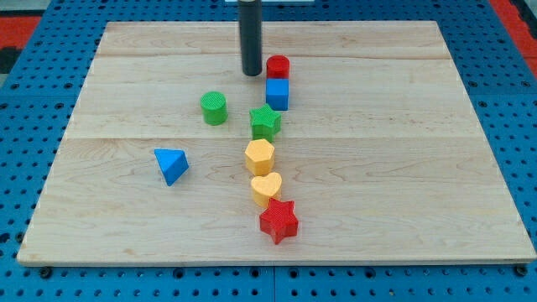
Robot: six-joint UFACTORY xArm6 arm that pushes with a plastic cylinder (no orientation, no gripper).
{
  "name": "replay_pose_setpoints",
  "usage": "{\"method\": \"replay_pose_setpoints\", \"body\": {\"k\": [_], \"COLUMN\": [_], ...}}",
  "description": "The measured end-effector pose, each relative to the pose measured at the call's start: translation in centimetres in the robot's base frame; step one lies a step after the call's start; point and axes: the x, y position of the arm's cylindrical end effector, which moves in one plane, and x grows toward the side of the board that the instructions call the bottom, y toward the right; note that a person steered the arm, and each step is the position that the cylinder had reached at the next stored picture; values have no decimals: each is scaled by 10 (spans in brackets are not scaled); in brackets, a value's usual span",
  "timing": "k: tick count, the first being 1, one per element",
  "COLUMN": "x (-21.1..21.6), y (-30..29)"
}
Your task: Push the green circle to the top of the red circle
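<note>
The green circle [214, 108] is a short green cylinder left of the board's middle. The red circle [278, 67] is a short red cylinder near the view's top, up and to the right of the green one. My tip [251, 73] rests on the board just left of the red circle, close to it, and up and to the right of the green circle, well apart from it. The dark rod rises from the tip out of the view's top.
A blue cube [278, 94] sits directly below the red circle. Below it run a green star [265, 122], a yellow hexagon [259, 157], a yellow heart [266, 189] and a red star [278, 221]. A blue triangle [171, 164] lies at the left.
</note>
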Motion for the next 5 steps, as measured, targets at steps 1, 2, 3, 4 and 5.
{"method": "replay_pose_setpoints", "body": {"k": [1,2,3,4,5], "x": [42,84,124,111,75], "y": [-77,-96,-64,-26,-65]}}
